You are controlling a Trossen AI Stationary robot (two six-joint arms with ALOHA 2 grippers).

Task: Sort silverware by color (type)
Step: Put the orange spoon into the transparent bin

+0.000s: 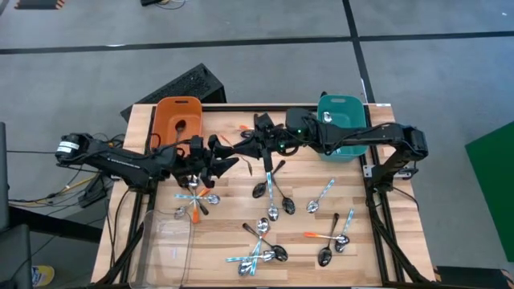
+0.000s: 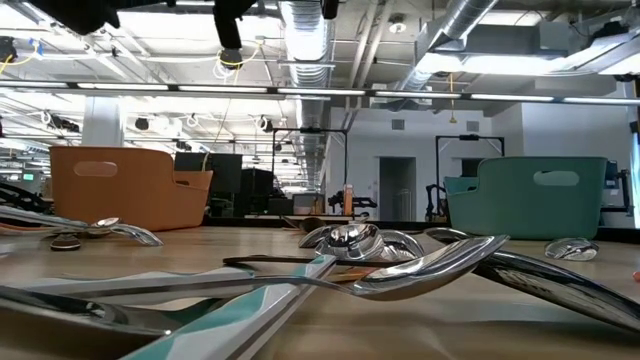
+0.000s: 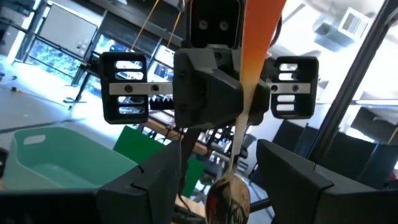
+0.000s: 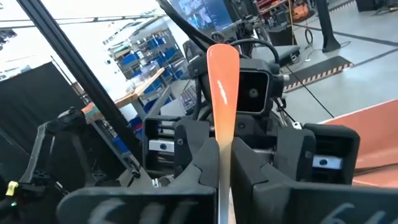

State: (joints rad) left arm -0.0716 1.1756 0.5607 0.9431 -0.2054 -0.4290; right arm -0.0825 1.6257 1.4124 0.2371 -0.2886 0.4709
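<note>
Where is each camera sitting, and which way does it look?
High: above the table, looking down; both arms show.
Low: tabletop height, looking across spoons toward two bins; arm parts overhead.
Left wrist: faces the right gripper; own open left gripper below.
Right wrist: faces the left gripper; own gripper grips orange-handled spoon.
Both wrist views share that spoon.

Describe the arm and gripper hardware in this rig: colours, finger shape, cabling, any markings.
Both arms are matte black, slim jointed links. The left arm has a pale cylindrical part at its outer end with loose cables trailing off the table edge. The right arm shows a small green light near its wrist. The left gripper and right gripper are blocky black housings on slotted rails with silver screws; fingers are broad dark angular wedges.
</note>
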